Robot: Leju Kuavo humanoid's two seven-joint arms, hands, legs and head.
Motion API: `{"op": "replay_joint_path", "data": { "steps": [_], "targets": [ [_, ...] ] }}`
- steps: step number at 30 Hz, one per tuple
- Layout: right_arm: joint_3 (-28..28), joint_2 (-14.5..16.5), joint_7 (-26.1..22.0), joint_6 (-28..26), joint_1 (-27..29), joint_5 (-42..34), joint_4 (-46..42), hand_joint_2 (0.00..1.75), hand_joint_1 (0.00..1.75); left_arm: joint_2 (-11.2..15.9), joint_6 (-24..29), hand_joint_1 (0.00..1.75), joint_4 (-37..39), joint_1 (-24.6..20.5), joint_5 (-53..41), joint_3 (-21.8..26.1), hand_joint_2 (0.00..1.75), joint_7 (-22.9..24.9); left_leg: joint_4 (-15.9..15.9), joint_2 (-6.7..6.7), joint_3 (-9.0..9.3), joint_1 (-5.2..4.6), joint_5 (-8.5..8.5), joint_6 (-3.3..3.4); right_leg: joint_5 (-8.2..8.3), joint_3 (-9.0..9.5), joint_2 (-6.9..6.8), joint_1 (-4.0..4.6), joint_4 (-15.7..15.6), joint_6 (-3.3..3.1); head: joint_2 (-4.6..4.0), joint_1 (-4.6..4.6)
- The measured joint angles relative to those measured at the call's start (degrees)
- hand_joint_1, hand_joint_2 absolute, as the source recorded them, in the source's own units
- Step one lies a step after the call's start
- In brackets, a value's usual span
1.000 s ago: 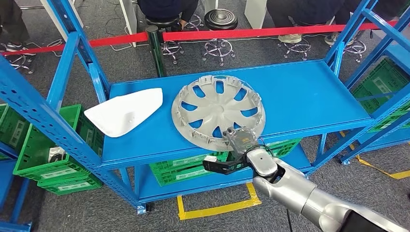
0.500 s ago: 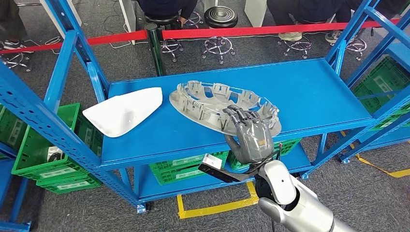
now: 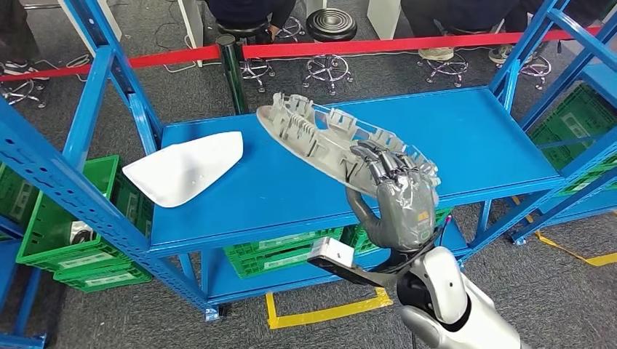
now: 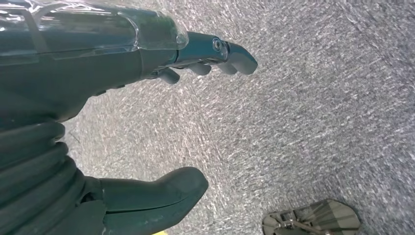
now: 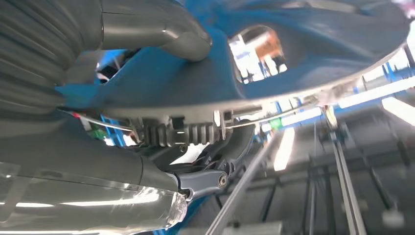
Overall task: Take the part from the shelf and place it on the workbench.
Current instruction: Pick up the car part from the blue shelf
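The wheel cover (image 3: 327, 142) is in the air above the middle of the blue shelf (image 3: 480, 138), tilted steeply, with its far edge high and its ribbed inner side turned toward the camera. The right hand (image 3: 396, 196) grips it at the near rim: the dark fingers (image 3: 378, 163) curl over the rim onto the inner side, and in the right wrist view the thumb (image 5: 161, 29) presses on the other face of the cover (image 5: 293, 58). So the grasp is closed on the rim at one place only.

I think the step in hand is to carry the cover away from the shelf. Because it is held at one edge, the big disc can swing or slip, so the arm should move slowly and keep the wrist steady. The blue posts at the front corners of the shelf stand near, so the cover should come out between them, toward the robot.

The white panel (image 3: 182, 167) lies near the left edge of the shelf, well apart from the cover.

The left hand (image 4: 98, 98) hangs over the grey floor with its fingers apart and holds nothing.
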Motion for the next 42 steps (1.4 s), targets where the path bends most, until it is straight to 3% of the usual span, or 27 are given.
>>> {"op": "replay_joint_path", "data": {
  "steps": [19,26,31,42],
  "targets": [
    [-5.59,-1.19,1.03,-0.73,2.92,5.93,-13.45,1.75,1.75,0.06,0.32,0.00,0.00,-0.01,-0.66,2.25,1.75,0.57,0.00,-0.10,0.00,-0.01,-0.01,-0.01,0.00,-0.02,0.02,0.00,0.00,0.00,0.00,-0.01],
    [-5.93,-1.01,0.66,-6.10,6.53,9.31,-18.31,1.75,1.75,0.61,1.51,0.00,0.00,-0.02,-0.25,2.69,1.75,-0.55,-0.01,-0.16,-0.14,0.01,-0.01,-0.01,-0.01,-0.03,0.01,0.00,0.00,-0.01,0.00,0.02],
    [-5.94,-0.77,0.31,-6.72,8.06,9.60,-20.02,1.75,1.75,1.35,2.06,0.00,0.00,-0.03,0.05,3.48,1.75,-0.86,-0.01,-0.12,-0.19,0.00,-0.01,-0.01,-0.01,-0.04,0.01,0.00,0.00,-0.01,0.00,-0.02],
    [-5.60,4.21,-8.48,-7.52,8.63,8.43,-22.93,1.75,1.75,5.43,5.66,0.00,-0.03,-0.33,3.71,6.39,1.75,-3.25,-0.02,0.10,-0.17,0.13,-0.03,-0.05,-0.05,-0.06,0.03,0.08,0.04,-0.06,0.00,-0.05]
  ]
}}
